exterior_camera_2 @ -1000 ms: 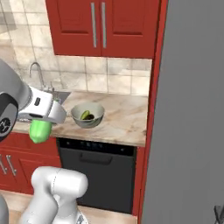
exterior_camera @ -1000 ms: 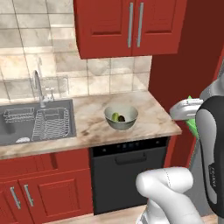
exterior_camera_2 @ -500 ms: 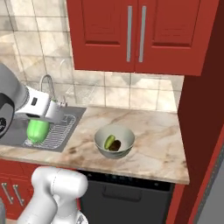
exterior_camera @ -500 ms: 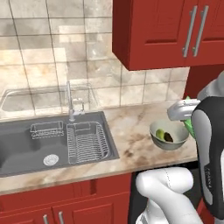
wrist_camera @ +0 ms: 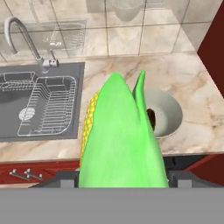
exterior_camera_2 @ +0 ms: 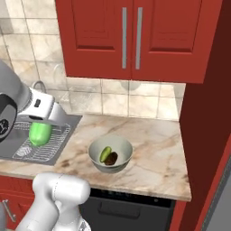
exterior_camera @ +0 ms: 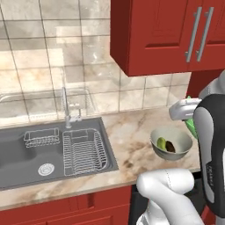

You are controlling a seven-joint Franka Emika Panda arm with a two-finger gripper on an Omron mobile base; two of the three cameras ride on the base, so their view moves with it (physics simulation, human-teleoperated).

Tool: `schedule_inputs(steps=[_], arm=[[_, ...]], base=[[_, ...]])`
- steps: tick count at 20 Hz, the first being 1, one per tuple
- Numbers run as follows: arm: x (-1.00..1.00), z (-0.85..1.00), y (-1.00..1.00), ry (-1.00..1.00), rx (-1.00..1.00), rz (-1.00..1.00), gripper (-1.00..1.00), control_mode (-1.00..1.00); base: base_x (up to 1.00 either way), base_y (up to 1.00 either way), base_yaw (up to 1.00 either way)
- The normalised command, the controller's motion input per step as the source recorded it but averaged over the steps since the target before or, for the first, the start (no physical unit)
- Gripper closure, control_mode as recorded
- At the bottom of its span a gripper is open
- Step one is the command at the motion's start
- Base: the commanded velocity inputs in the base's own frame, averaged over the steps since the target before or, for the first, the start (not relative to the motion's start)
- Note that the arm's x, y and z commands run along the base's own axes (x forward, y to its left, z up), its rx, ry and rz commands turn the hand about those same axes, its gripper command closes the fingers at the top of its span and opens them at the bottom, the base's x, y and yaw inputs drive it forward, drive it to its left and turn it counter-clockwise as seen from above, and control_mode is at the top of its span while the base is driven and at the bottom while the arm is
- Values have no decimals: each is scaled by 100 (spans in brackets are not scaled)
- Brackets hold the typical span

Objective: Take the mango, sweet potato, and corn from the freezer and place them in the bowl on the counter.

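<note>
Across the back of the scene, red wall cabinets (exterior_camera_2: 131,38) hang over a beige tiled wall, and below them runs the marbled beige-and-brown counter (exterior_camera_2: 153,153). Set into the counter's left part is a dark grey sink (exterior_camera: 26,154) with a wire dish rack (exterior_camera: 84,151) inside and a curved tap (exterior_camera: 66,105) at its far edge. Right of the sink, well apart from it, stands the pale grey-green bowl (exterior_camera_2: 97,151). Inside the bowl lie a green mango (exterior_camera_2: 105,154) and, touching it, the dark brown sweet potato (exterior_camera_2: 112,158).

Above the near edge of the counter, left of the bowl in the right base view, the gripper (exterior_camera_2: 45,121) holds the corn (wrist_camera: 120,140), closed around the cob's near end. From the hand camera, bright green husk covers most of the cob, with a strip of yellow kernels showing along its left side and the bowl partly hidden behind its tip.

Corn like this is probably light and stiff, though the smooth husk may slip. A grip across the thick middle would likely be steadier than one at the tapering, leafy tip. Being long, it may have to go into the bowl at a tilt.
</note>
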Motion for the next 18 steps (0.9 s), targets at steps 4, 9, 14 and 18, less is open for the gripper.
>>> schedule_inputs(steps=[4, 9, 14, 18], arm=[[0, 0, 0, 0, 0, 0, 100, 100], [0, 0, 0, 0, 0, 0, 100, 100], [0, 0, 0, 0, 0, 0, 100, 100], [37, -14, 0, 6, 0, 0, 100, -100]], base=[[0, -66, -6], [0, -50, -3], [3, -14, -1], [4, 0, 0]])
